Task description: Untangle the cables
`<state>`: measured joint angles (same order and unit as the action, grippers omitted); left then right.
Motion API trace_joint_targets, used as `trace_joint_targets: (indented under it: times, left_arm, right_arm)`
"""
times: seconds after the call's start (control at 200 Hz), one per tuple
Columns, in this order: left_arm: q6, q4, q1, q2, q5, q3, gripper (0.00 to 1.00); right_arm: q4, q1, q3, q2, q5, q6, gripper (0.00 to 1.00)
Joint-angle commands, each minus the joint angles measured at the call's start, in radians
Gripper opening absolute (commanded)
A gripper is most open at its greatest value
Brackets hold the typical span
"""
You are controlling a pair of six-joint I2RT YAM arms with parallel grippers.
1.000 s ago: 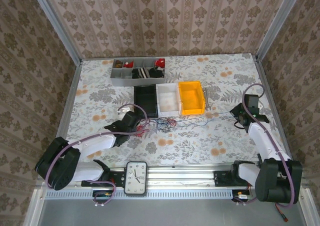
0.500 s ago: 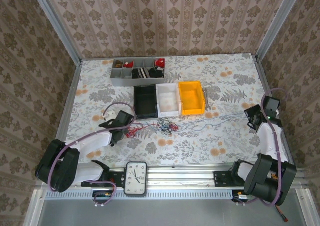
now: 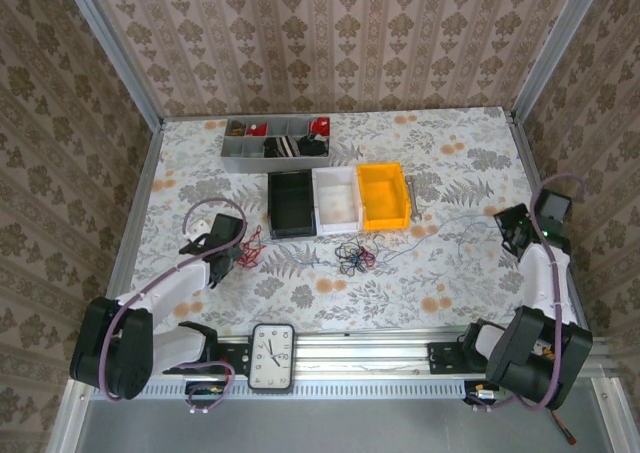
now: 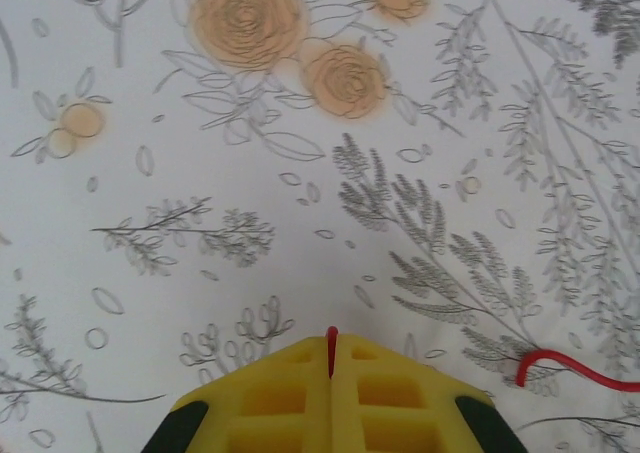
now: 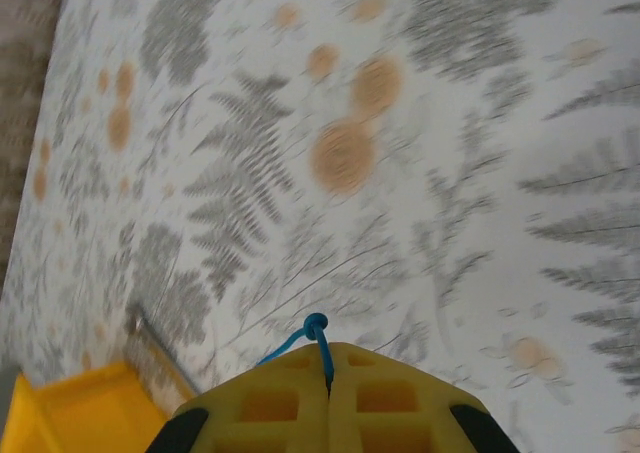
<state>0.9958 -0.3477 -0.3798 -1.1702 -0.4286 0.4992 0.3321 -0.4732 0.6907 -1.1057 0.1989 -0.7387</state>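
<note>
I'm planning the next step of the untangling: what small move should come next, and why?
Probably pull the right end effector farther from the dark clump. It is shut on a blue cable that appears to trail back toward that clump, so it looks not yet free. The left end effector, shut on a red cable, could simply hold.

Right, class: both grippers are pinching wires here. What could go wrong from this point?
1. The right gripper pinches the thin blue wire only at a small loop, so it may slip free.
2. The dark tangled clump of wires lies between the grippers; pulling outward could tighten it into a knot.
3. The left gripper shows just a sliver of thin red wire in its grip; that could slip.
</note>
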Motion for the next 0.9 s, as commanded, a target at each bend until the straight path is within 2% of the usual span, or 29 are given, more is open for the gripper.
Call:
trace_joint_targets:
  times: [0.0,0.105,0.15,0.195,0.25,0.28,0.3,0.405,0.525,0.695,0.805,0.895]
  left_arm:
    - [-0.162,0.132,-0.054,-0.032,0.109,0.034,0.0]
    - [-0.289,0.159,-0.161,-0.054,0.155,0.071,0.0]
    - [-0.334,0.143,-0.207,-0.048,0.15,0.09,0.14]
    - [-0.385,0.115,-0.26,-0.03,0.121,0.107,0.44]
    - [-0.454,0.077,-0.335,0.004,0.053,0.128,0.7]
    - [-0.49,0.06,-0.376,0.025,0.018,0.139,0.8]
    - [-0.52,0.048,-0.398,0.038,0.001,0.146,0.82]
    - [-0.644,0.019,-0.492,0.08,0.011,0.179,0.84]
    - [-0.767,0.084,-0.549,0.053,0.204,0.202,0.82]
    - [-0.868,0.177,-0.603,-0.129,0.42,0.294,0.8]
    - [-0.932,0.229,-0.632,-0.272,0.491,0.371,0.79]
    - [-0.977,0.211,-0.64,-0.396,0.517,0.453,0.68]
  right_arm:
    - [0.035,0.146,0.039,0.023,-0.022,0.103,0.0]
    - [0.022,0.302,0.026,0.012,-0.084,0.122,0.0]
    - [0.002,0.343,0.008,0.006,-0.105,0.113,0.0]
    - [-0.02,0.375,-0.012,-0.003,-0.114,0.1,0.0]
    - [-0.044,0.399,-0.032,-0.016,-0.124,0.081,0.0]
    - [-0.056,0.41,-0.041,-0.023,-0.127,0.079,0.0]
    - [-0.06,0.416,-0.044,-0.028,-0.129,0.079,0.0]
    - [-0.073,0.436,-0.051,-0.051,-0.142,0.085,0.0]
    - [-0.066,0.439,-0.04,-0.069,-0.142,0.097,0.0]
    - [-0.046,0.441,-0.025,-0.066,-0.146,0.117,0.0]
    - [-0.032,0.442,-0.021,-0.062,-0.143,0.13,0.0]
    - [-0.029,0.442,-0.025,-0.057,-0.14,0.134,0.0]
